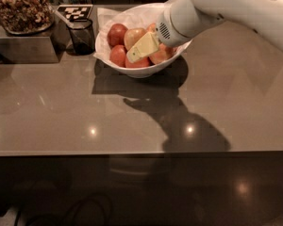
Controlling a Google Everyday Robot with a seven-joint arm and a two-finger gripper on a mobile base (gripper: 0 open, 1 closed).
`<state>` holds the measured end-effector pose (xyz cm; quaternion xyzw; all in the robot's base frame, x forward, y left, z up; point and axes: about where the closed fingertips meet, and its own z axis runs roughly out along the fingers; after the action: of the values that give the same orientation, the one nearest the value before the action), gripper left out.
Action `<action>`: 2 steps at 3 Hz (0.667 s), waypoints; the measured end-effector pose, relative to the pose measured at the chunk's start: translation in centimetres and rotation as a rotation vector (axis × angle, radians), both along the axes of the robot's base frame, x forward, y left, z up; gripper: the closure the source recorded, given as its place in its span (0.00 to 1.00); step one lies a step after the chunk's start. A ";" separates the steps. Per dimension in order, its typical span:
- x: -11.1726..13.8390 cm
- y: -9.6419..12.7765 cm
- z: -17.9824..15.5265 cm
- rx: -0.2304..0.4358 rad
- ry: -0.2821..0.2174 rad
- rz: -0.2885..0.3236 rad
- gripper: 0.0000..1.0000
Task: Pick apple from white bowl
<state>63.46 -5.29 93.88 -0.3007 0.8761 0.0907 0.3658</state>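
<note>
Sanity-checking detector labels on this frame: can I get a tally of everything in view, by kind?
Apples: 6 visible, more may be hidden under the gripper
White bowl: 1
Dark cup: 1
Metal bin of nuts: 1
Checkered tag: 1
Gripper: 1, down among the apples in the bowl
Total: 11

Dark cup [81,36], checkered tag [74,12] behind it, nuts [20,6] atop metal box [23,47] — glossy counter [85,112].
</note>
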 end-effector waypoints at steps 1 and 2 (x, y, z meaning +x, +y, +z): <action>0.5 0.6 -1.1 -0.001 0.021 0.009 0.12; 1.2 1.0 -2.2 -0.012 0.032 0.009 0.14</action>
<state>64.66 -4.32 91.73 -0.3052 0.8810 0.0920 0.3496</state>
